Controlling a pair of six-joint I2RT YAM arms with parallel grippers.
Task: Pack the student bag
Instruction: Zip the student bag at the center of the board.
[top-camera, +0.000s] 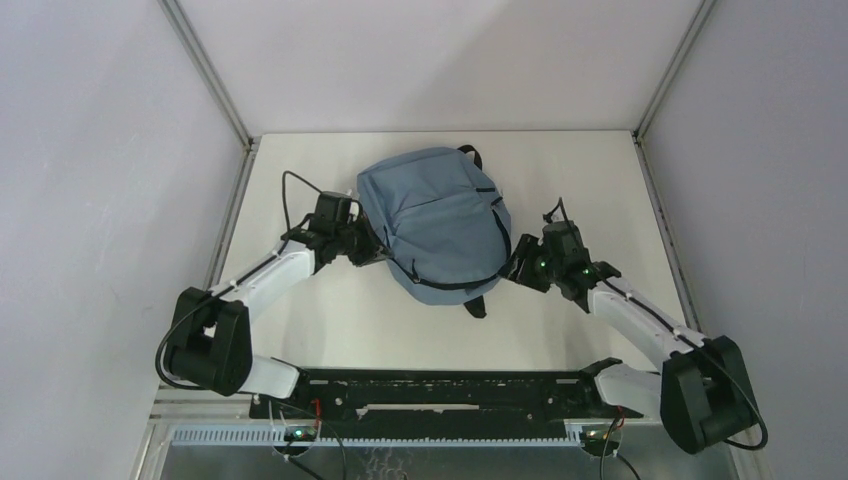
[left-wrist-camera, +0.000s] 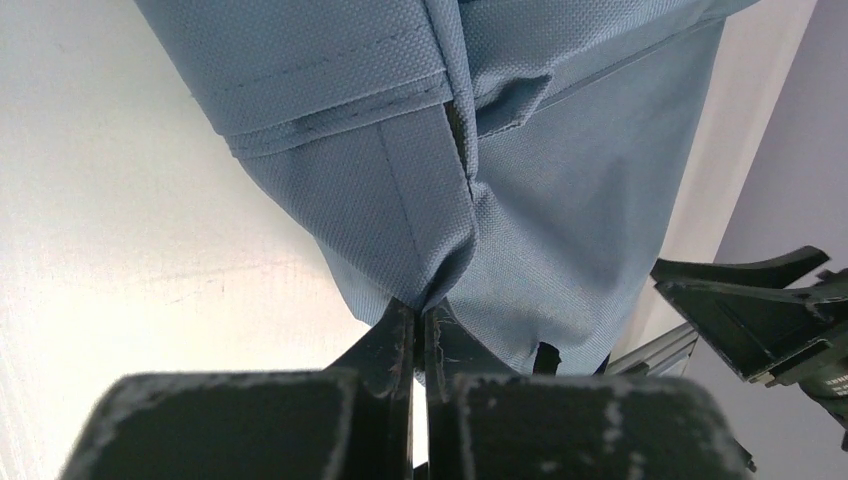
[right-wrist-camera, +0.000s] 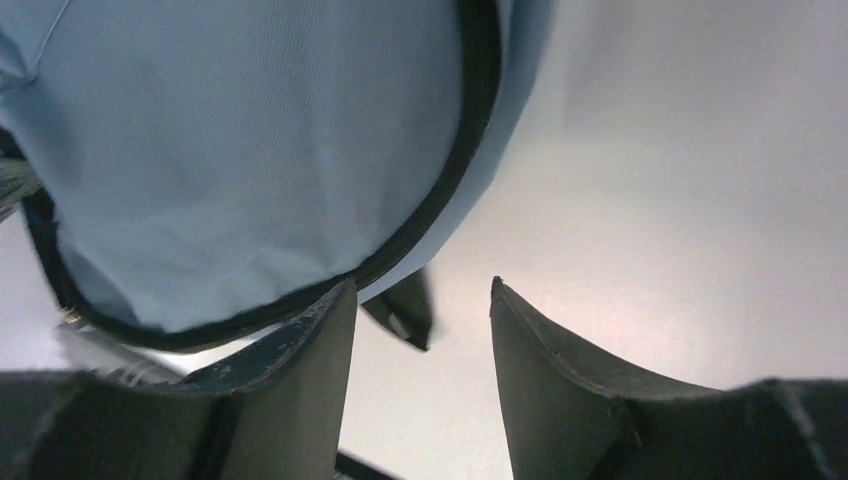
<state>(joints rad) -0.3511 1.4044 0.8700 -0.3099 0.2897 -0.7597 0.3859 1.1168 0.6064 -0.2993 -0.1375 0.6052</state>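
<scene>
The student bag (top-camera: 437, 222), a grey-blue fabric backpack with black zippers, lies in the middle of the white table. At its left side my left gripper (top-camera: 372, 249) is shut on a pinched fold of the bag's fabric (left-wrist-camera: 430, 240), which bunches right at the fingertips (left-wrist-camera: 400, 330). My right gripper (top-camera: 518, 268) sits at the bag's lower right edge and is open. Beyond its fingers (right-wrist-camera: 320, 340) a black strap end sticks out from under the bag, free of both pads. The bag's black zipper line (right-wrist-camera: 440, 200) curves just above the left finger.
A black strap end (top-camera: 475, 306) sticks out from the bag's near edge. White walls and metal frame posts (top-camera: 210, 75) close in the table on three sides. The black rail (top-camera: 440, 390) with the arm bases runs along the near edge.
</scene>
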